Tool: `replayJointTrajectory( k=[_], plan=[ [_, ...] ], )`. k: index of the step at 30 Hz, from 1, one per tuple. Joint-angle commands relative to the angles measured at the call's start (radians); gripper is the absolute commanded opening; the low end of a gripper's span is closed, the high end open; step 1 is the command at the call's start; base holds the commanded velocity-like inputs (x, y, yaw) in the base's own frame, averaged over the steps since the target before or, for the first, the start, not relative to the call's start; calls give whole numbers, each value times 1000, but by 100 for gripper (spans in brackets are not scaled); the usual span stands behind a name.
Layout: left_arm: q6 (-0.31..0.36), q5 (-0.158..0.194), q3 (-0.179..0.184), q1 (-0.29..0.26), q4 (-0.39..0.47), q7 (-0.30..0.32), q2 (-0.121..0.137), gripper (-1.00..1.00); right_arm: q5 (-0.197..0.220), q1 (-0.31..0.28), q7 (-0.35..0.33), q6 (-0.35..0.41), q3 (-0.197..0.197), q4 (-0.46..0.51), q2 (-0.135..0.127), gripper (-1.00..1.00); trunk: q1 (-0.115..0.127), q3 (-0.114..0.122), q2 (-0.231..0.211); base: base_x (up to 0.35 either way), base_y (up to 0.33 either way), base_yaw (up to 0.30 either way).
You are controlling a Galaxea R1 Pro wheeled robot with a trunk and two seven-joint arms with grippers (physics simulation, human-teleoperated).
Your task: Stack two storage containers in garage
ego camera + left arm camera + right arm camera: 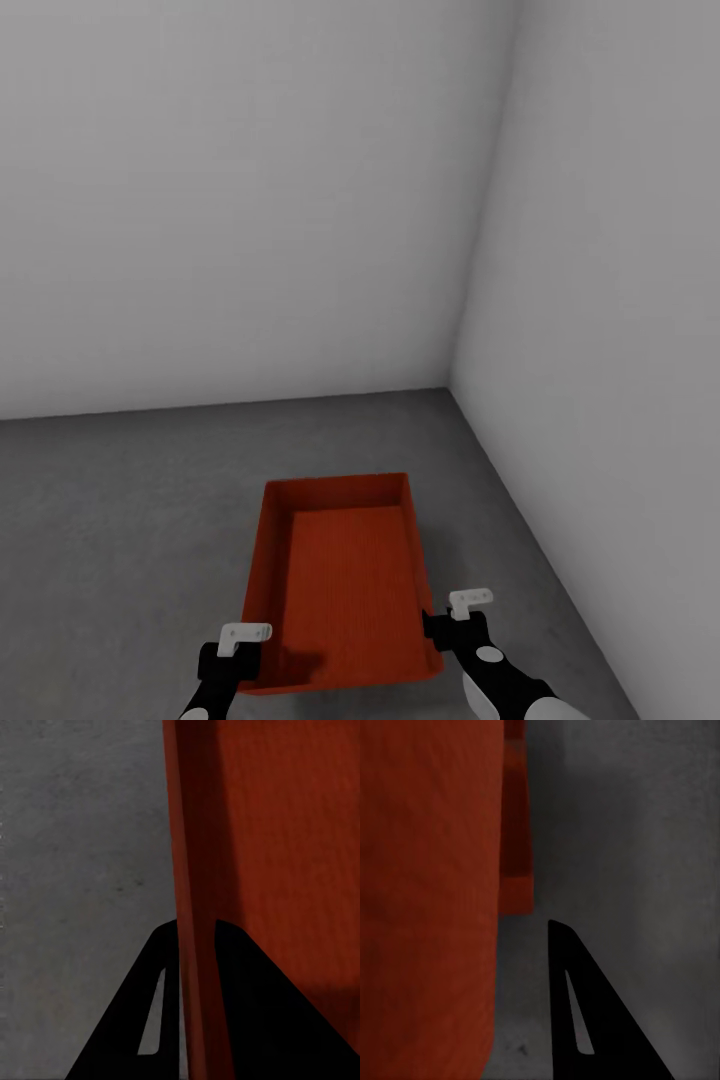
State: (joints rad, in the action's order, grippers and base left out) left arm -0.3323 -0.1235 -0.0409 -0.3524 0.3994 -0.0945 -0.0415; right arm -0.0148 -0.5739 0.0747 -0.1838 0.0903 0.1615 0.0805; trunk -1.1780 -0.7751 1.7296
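In the garage corner, the storage container (pixel 345 580) hangs between the two claws over the concrete floor (pixel 130 500). The left claw (pixel 243 640) is clamped on its left rim, one finger either side of the wall. The right claw (pixel 455 620) is beside the opposite rim, not clamped on it, with a gap between finger and wall.

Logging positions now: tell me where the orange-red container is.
In the head view the storage container sits low and centre, over the grey concrete floor near the room's right-hand corner, between the left gripper and the right gripper.
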Motion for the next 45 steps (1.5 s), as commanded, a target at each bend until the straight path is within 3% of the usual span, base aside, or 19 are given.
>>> replayJointTrajectory(
  k=[1,32,45],
  plan=[
    [-4,-8,-7,0,-1,-13,0,-100,-1,-1,14,-3,-9,0,-2,-100,0,-1,0,224,141,0],
    [-4,-8,-7,0,-1,-13,0,-100,-1,-1,14,-3,-9,0,-2,-100,0,-1,0,225,141,0],
    [-4,-8,-7,0,-1,-13,1,-100,-1,-1,14,-3,-9,0,-2,-100,0,-1,0,45,23,0]
  ],
)
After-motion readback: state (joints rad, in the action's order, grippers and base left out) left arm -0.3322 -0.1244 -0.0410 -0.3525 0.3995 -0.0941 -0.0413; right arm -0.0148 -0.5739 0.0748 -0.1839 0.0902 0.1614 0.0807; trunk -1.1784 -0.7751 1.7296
